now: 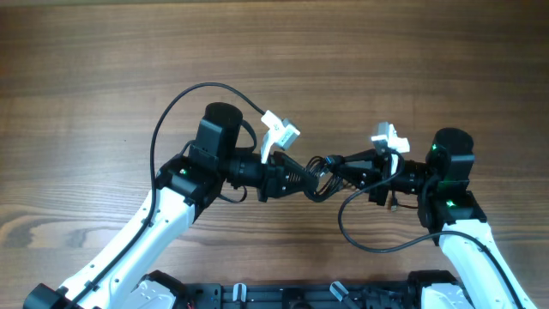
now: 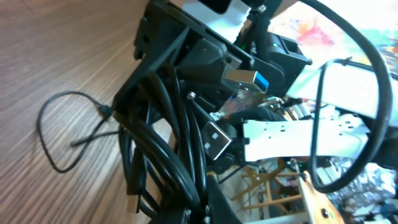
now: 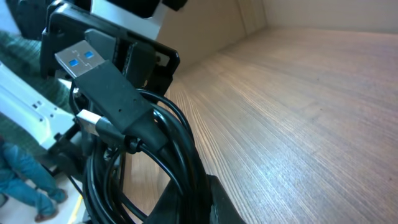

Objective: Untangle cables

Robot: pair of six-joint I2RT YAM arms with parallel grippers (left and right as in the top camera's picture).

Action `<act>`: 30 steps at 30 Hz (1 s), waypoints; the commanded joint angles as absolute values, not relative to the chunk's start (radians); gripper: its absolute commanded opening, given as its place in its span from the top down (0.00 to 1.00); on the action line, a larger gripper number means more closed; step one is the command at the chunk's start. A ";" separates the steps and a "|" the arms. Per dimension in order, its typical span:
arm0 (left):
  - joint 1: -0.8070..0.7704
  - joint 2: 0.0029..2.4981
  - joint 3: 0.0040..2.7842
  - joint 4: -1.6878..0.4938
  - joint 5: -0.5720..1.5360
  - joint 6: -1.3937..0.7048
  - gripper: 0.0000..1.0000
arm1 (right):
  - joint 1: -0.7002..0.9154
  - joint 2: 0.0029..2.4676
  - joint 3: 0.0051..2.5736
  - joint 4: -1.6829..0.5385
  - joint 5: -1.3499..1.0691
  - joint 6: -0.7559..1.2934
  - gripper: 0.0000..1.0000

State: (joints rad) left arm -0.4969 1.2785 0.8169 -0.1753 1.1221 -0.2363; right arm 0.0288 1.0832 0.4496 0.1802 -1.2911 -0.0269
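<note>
The cables (image 1: 321,170) are a knotted bundle of black wires held above the table between my two grippers. My left gripper (image 1: 298,175) is shut on the bundle's left side and my right gripper (image 1: 346,166) is shut on its right side. In the left wrist view the bundle (image 2: 177,146) runs into my left gripper (image 2: 205,208), with a silver USB plug (image 2: 242,78) sticking out. In the right wrist view the loops (image 3: 171,146) pass between the fingers of my right gripper (image 3: 214,199), and a blue-tongued USB plug (image 3: 79,57) points up left.
A thin loose strand (image 2: 59,134) with a small plug lies looped on the wooden table (image 1: 274,51); in the overhead view a thin loop (image 1: 352,230) lies below the right gripper. The left arm's own thick cable (image 1: 176,107) arcs above that arm.
</note>
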 commanded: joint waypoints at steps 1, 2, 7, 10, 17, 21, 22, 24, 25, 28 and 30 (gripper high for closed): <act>-0.502 1.280 0.829 -0.168 0.991 -0.218 0.83 | 0.036 1.091 0.461 0.183 -1.233 0.144 0.96; -0.502 1.280 0.829 -0.168 0.981 -0.224 0.72 | 0.036 1.091 0.461 0.183 -1.192 0.191 0.96; -0.502 1.280 0.829 -0.170 0.893 -0.309 0.15 | 0.036 1.091 0.461 0.197 -1.007 0.450 0.96; -0.502 1.280 0.829 -0.179 0.749 -0.461 0.00 | 0.036 1.091 0.461 0.217 -1.000 0.518 0.96; -0.510 1.286 0.829 -0.171 0.594 -0.641 0.00 | 0.036 1.091 0.458 0.216 -0.965 0.718 0.96; -0.550 1.309 0.829 -0.135 0.563 -0.641 0.00 | 0.036 1.091 0.458 0.216 -0.965 0.795 0.96; -0.561 1.313 0.829 -0.122 0.563 -0.641 0.00 | 0.036 1.091 0.458 0.216 -0.965 0.802 0.96; -0.599 1.325 0.829 -0.067 0.563 -0.640 0.01 | 0.036 1.091 0.456 0.216 -0.965 0.815 0.96; -0.617 1.330 0.829 -0.035 0.563 -0.636 0.02 | 0.036 1.091 0.456 0.212 -0.964 0.814 0.96; -0.649 1.331 0.829 0.009 0.537 -0.636 0.14 | 0.036 1.091 0.456 0.185 -0.956 0.814 0.96; -0.661 1.331 0.829 0.004 0.495 -0.637 0.28 | 0.036 1.091 0.456 0.166 -0.957 0.814 0.96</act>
